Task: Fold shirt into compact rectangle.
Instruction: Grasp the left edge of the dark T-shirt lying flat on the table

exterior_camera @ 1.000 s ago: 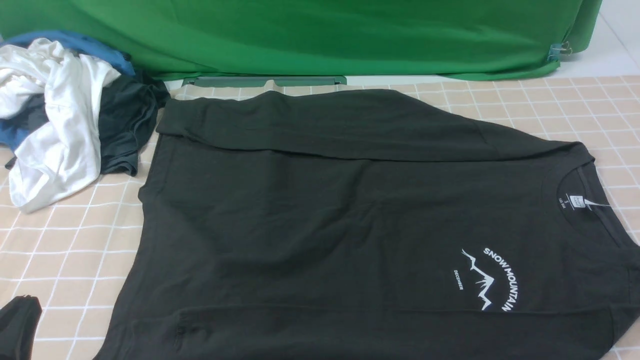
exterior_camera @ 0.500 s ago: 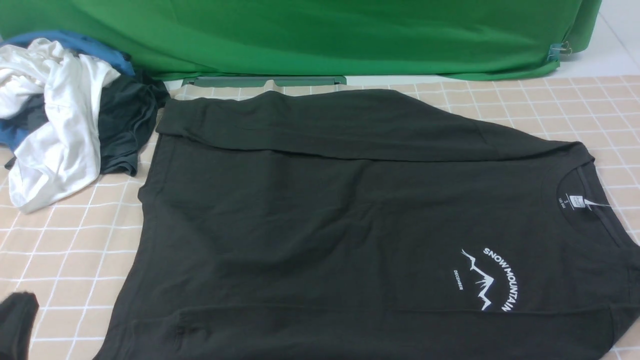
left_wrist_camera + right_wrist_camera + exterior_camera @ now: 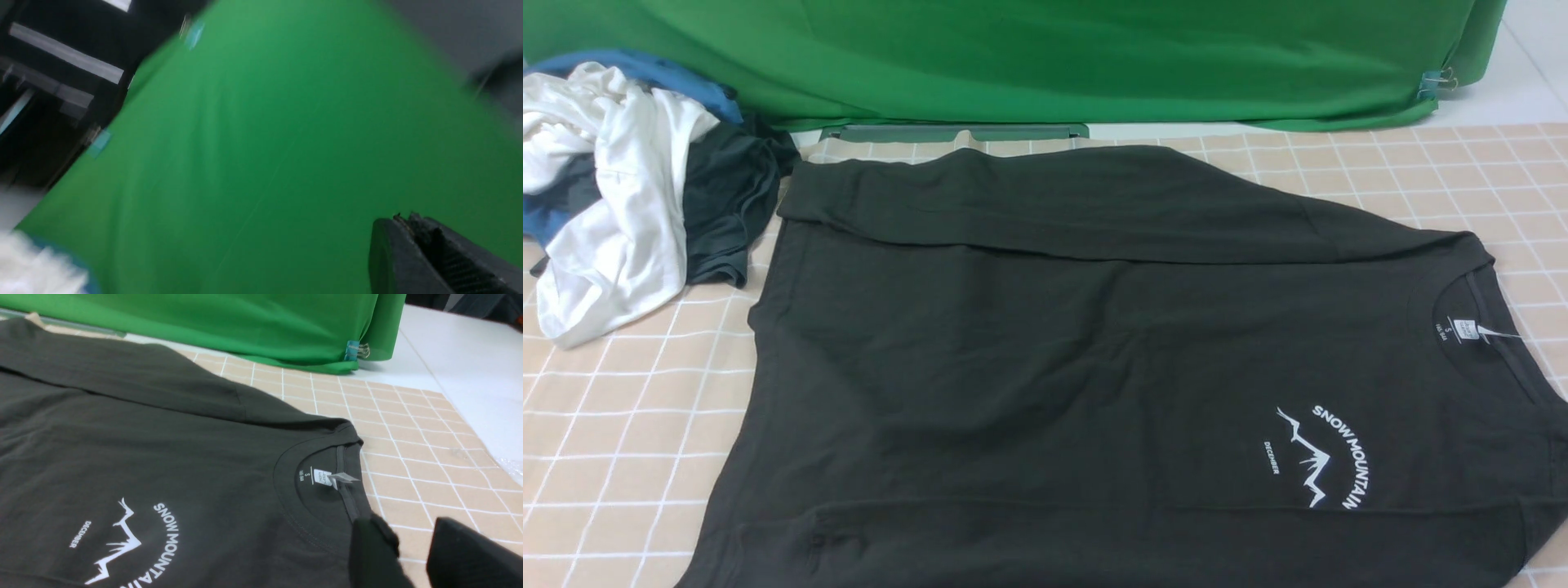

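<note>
Plainly, the shirt (image 3: 1045,351) lies spread flat on the checked tablecloth (image 3: 621,408), filling the front view from the centre out to 3 and 6 o'clock. Its crew neck sits at 3 o'clock, with the white label (image 3: 1466,329) showing inside it. The white mountain print (image 3: 1327,457) lies toward 4 o'clock. Along the shirt's 12 o'clock side a long band of cloth is folded over onto the body, and its edge runs slantwise from 10 o'clock toward the collar.

At 10 o'clock, just beside the shirt's corner, lies a heap of other clothes. It holds a white garment (image 3: 613,220), a dark grey-teal garment (image 3: 723,204) touching it, and a blue garment (image 3: 686,82) behind. A green backdrop (image 3: 1045,57) hangs across 12 o'clock, with a binder clip (image 3: 1437,82) at its 2 o'clock end.

The right gripper (image 3: 408,528) hangs well above the table, outside the front view. Its two dark fingers stand apart, with bare tablecloth showing between them, gripping nothing. The left gripper (image 3: 404,220) faces the green backdrop in a blurred view, its fingers pressed together on nothing.
</note>
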You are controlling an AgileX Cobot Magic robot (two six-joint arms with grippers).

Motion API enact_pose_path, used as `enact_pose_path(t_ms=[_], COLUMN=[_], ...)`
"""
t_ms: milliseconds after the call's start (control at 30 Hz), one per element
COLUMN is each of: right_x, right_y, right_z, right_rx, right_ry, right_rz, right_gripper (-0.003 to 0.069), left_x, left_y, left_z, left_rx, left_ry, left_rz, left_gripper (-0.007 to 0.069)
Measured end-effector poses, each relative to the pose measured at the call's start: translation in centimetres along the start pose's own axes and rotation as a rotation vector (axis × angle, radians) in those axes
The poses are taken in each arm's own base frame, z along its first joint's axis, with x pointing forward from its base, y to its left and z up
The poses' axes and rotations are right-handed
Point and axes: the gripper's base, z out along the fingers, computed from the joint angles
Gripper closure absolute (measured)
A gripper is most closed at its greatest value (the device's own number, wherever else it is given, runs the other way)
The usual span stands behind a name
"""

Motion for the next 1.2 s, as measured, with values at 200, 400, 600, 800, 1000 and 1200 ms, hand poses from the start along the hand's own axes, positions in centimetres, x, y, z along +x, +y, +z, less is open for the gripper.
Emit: enact_pose_path(t_ms=[200, 400, 600, 800, 1000, 1200], right_x=[-1.1, -3.9, -4.5, -5.3, -10.9, -15.7], right_y=[-0.1, -0.5, -0.7, -0.7, -0.2, 2.7], right_z=[-0.1, -0.9, -1.2, -1.4, -1.3, 2.5], right_rx=[-0.001, -0.065, -0.094, -0.141, -0.215, -0.400], right_ry=[-0.124, -0.444, -0.519, -0.484, -0.126, 0.250], right_rz=[0.120, 0.559, 0.650, 0.783, 0.641, 0.325], right_gripper=[0.0411, 0.0411, 0.0411, 0.0482, 0.0621, 0.0621], left_x=[-4.0, -4.6, 3.2, 9.6, 12.5, 15.2], left_y=[-4.7, -9.6, -6.1, -1.1, 2.1, 4.3], left_z=[3.1, 10.6, 14.1, 10.7, 7.5, 7.1], left_rx=[0.101, -0.037, -0.251, -0.352, -0.437, -0.453], left_ry=[-0.010, 0.572, 1.402, 1.828, 1.962, 2.077], left_rz=[-0.039, 0.223, 0.461, 0.421, 0.403, 0.413], left_gripper=[0.0602, 0.0602, 0.0602, 0.0602, 0.0609, 0.0609])
